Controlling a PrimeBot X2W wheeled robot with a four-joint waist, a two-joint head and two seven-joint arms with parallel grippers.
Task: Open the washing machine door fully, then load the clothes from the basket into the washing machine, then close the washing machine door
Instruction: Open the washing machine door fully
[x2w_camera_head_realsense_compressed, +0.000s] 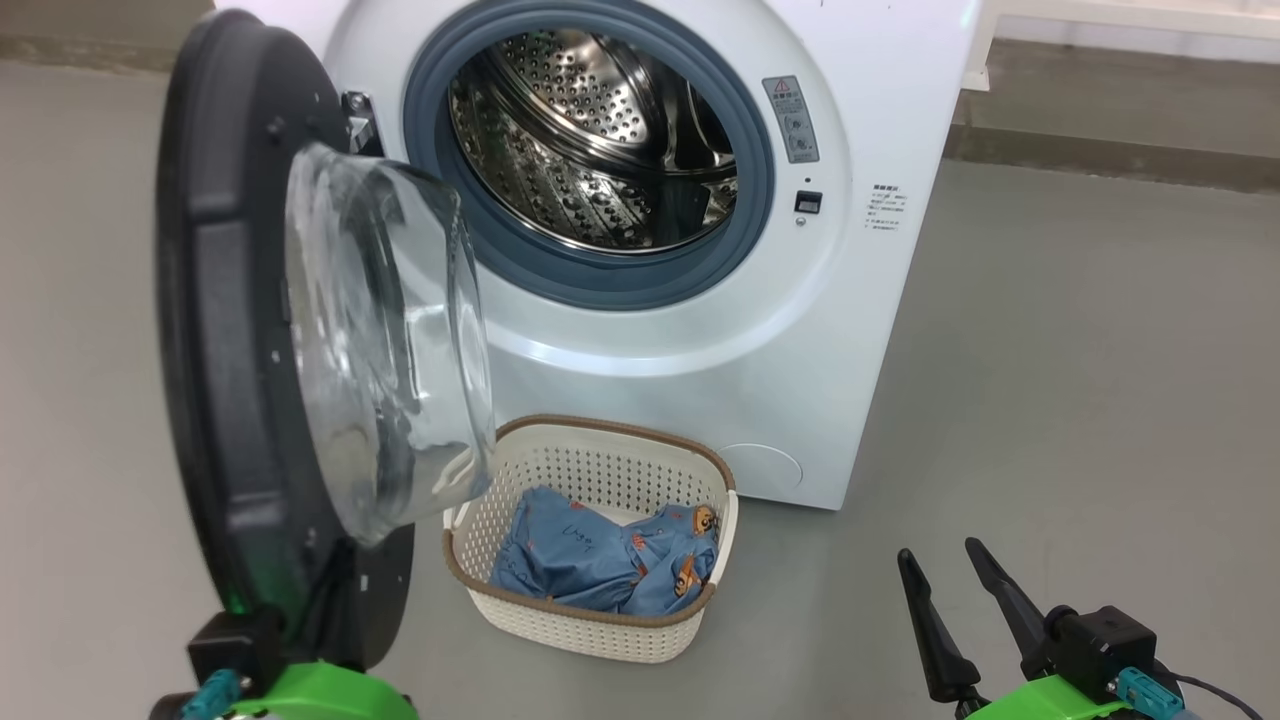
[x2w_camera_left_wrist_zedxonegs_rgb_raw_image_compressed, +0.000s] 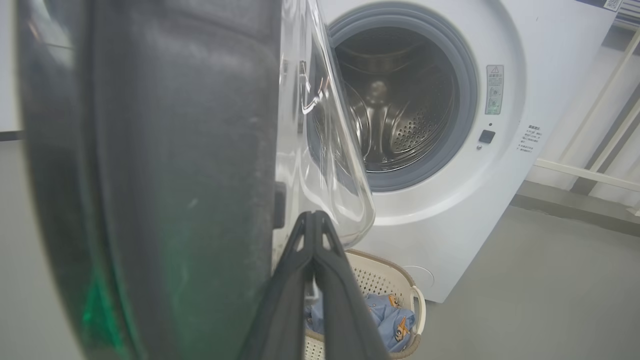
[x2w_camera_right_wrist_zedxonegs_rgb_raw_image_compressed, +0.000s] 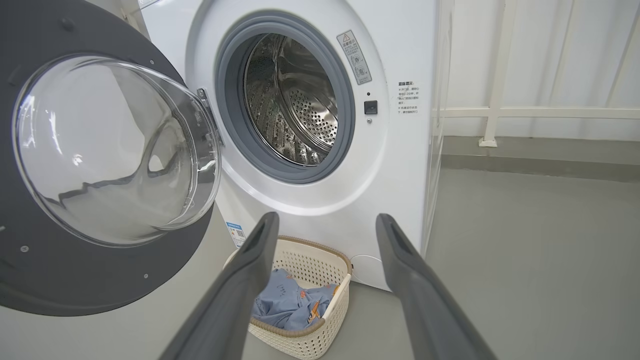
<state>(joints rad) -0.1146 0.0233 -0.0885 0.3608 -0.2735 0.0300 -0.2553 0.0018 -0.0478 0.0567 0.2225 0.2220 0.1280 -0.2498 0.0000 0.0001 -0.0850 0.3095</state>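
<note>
At the left of the head view, the washing machine door (x2w_camera_head_realsense_compressed: 225, 330) stands swung open. The left claw (x2w_camera_left_wrist_zedxonegs_rgb_raw_image_compressed: 314, 218) is pressed shut, empty, just beside its inner edge. Lower centre, the basket (x2w_camera_head_realsense_compressed: 600, 465) holds the clothes (x2w_camera_head_realsense_compressed: 590, 565) before the washing machine (x2w_camera_head_realsense_compressed: 800, 350). Lower right, the right claw (x2w_camera_head_realsense_compressed: 938, 552) gapes wide, empty.

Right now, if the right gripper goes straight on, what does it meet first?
The right gripper would probably meet the white front of the washing machine, just above the basket; depth is unclear.
</note>
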